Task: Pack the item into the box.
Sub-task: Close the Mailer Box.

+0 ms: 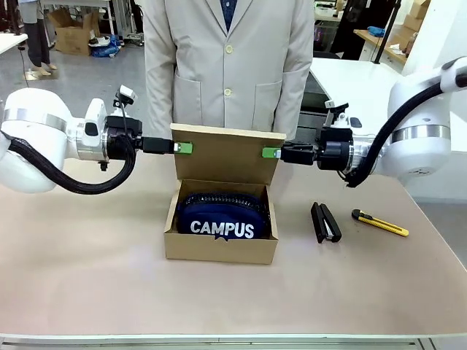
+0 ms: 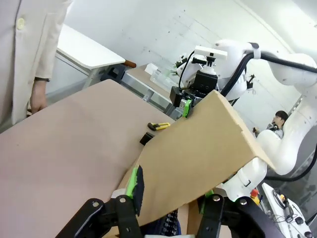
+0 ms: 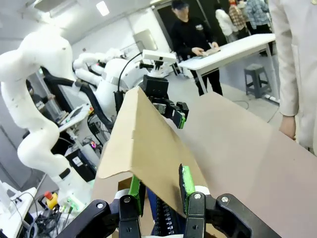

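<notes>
Front view lays out the whole table [image 1: 87,277]. One brown cardboard box [image 1: 219,249] sits in the middle with its lid flap [image 1: 228,154] upright at the far side. One navy CAMPUS zip pouch [image 1: 222,217] lies inside the box, nearly wall to wall. To the box's right lie one black stapler [image 1: 325,222] and, beyond it, one yellow utility knife [image 1: 379,223], apart from each other and from the box. One person in a pale jacket [image 1: 226,65] stands just behind the flap, cut off by the top edge. My left gripper [image 1: 184,148] is at the flap's left side edge, and my right gripper [image 1: 271,153] is at its right side edge.

Right wrist view gets closer. My two green-padded fingers [image 3: 186,181] are clamped on the flap's corner.

Left wrist view has the flap running slantwise between my left fingers [image 2: 132,182], which stand wider. The near pad touches the cardboard, but I cannot tell whether that hand really pinches it. The flap's edge also covers part of the stapler here.

From both wrists the pouch is a dark sliver under the flap, with its lettering hidden.
</notes>
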Action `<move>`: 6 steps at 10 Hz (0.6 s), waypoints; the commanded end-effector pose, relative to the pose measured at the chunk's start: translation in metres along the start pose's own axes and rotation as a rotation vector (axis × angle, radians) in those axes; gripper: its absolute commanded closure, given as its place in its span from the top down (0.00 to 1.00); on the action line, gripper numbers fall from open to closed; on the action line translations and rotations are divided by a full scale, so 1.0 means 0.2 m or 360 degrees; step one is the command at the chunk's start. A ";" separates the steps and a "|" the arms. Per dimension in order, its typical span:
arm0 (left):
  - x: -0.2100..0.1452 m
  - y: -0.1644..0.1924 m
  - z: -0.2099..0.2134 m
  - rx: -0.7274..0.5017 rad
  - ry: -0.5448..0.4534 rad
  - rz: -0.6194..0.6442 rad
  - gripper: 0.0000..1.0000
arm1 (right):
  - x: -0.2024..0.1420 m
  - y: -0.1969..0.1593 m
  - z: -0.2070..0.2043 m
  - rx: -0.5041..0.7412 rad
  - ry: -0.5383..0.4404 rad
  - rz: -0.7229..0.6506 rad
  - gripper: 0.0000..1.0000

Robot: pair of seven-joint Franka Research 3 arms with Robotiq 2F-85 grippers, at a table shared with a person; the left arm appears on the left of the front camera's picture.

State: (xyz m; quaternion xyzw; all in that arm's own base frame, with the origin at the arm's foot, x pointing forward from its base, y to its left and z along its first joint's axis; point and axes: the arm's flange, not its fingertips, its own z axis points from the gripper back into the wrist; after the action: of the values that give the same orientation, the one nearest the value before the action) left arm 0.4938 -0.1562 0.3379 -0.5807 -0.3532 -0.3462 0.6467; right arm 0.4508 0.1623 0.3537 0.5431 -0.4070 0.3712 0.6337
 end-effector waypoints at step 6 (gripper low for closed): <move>-0.21 -0.11 0.07 -0.0027 0.0028 -0.0194 0.56 | -0.24 0.09 -0.05 0.0009 0.0014 0.0159 0.40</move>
State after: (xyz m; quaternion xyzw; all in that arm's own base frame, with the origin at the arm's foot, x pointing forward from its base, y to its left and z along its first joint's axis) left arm 0.4615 -0.1457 0.3117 -0.5645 -0.3703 -0.3846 0.6295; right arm 0.4233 0.1672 0.3187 0.5287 -0.4124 0.4040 0.6223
